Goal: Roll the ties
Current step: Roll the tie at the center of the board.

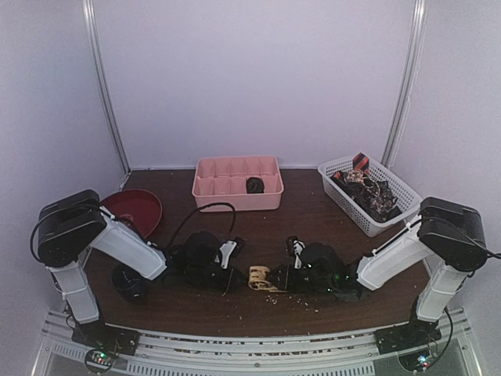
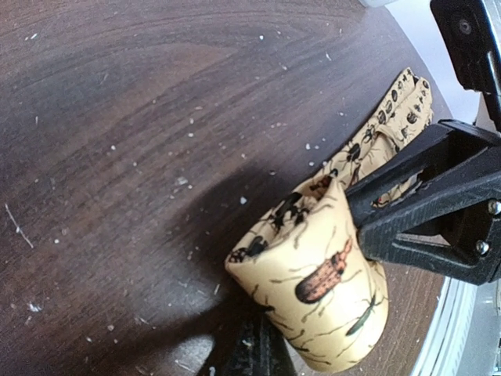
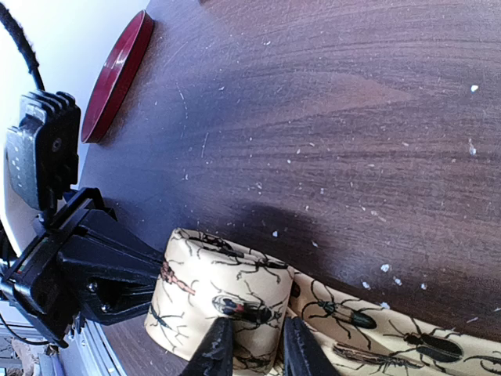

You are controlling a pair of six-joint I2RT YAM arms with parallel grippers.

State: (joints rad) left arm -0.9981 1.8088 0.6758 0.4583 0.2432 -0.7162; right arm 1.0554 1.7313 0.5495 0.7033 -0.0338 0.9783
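The left arm (image 1: 129,247) and right arm (image 1: 391,258) are wearing white shells between bulky black joint housings (image 1: 69,227). A thin black cable (image 1: 205,210) is looping off the left one. The right gripper (image 2: 358,227) is showing matte black angular plastic with small silver screws (image 2: 493,207); the left gripper (image 3: 149,280) is carrying a ribbed black block (image 3: 43,149).

Showed only the fingertips of the left gripper (image 2: 254,356) in its own wrist view, cut off at the bottom edge and partly covered by the rolled tan tie (image 2: 313,290); could not tell there whether the jaws were clamped. Cropped the tie's loose tail at the right edge of the right wrist view. From overhead, hid part of the red plate (image 1: 137,207) behind the left arm (image 1: 125,243). Left too small to identify: the dark lump (image 1: 254,186) in the pink tray (image 1: 237,202), and the dark object (image 1: 129,282) beneath that arm. Could not count the tangled ties (image 1: 368,188) in the white basket (image 1: 395,215).
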